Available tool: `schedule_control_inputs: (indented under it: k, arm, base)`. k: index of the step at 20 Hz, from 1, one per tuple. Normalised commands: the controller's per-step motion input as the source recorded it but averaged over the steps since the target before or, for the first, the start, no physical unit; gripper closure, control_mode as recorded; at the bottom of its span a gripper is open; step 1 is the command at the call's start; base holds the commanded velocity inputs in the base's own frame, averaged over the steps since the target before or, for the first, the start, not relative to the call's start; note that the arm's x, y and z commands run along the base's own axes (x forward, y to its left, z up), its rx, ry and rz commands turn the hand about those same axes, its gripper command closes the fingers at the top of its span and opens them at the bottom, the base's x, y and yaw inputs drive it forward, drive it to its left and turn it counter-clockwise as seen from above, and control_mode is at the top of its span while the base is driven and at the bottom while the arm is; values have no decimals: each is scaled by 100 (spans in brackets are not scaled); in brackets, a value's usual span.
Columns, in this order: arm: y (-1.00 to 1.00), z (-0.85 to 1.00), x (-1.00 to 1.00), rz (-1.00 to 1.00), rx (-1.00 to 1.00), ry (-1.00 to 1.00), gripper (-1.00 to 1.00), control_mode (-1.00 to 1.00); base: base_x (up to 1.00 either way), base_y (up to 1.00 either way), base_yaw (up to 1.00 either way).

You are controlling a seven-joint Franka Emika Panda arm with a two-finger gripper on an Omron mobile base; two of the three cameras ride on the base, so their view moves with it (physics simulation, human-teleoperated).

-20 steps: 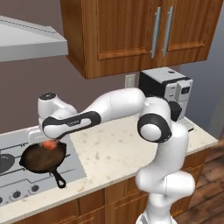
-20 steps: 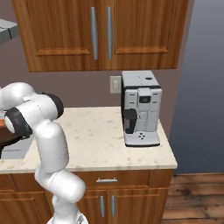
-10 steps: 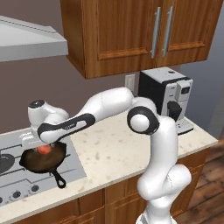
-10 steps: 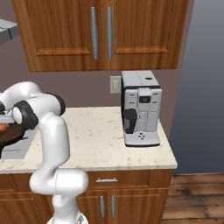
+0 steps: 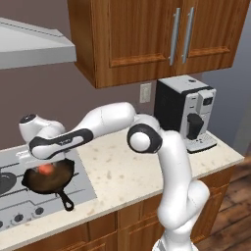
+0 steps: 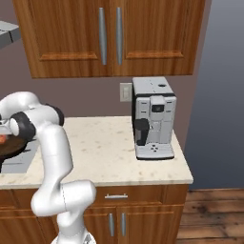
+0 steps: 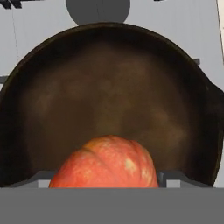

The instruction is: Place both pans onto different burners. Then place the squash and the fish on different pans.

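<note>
Closest to the hand camera, the squash is filling the space between the gripper's jaws, which are standing wide on either side of it; whether they are pressing on it or merely bracketing it is not something these views are settling, so the hold is uncertain. Just beyond, the rusty brown skillet is spreading under the squash, and from the left base camera the orange ball is showing low over, or already on, the skillet's floor, with the gripper hidden by the white forearm reaching across it. The skillet is sitting at the right edge of the cooktop, its short handle pointing toward the counter's front edge. Further off, a round grey burner is peeking past the skillet's far rim. By this reading, one pan is standing on the stove and the squash is all but delivered; letting go, the second pan and the fish are remaining.
</note>
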Motion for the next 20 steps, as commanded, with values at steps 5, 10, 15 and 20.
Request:
schedule_control_inputs:
  k: [5, 10, 15, 20]
  arm:
    - [0, -33, 10, -10, -3, 7, 100, -100]
    - [0, -31, 10, -10, -3, 7, 100, -100]
    - [0, -23, 4, -9, -3, 6, 100, -100]
    - [0, -19, 0, -8, -2, 4, 100, -100]
  base:
    - [0, 0, 0]
    - [0, 0, 0]
    - [0, 0, 0]
    - [0, 0, 0]
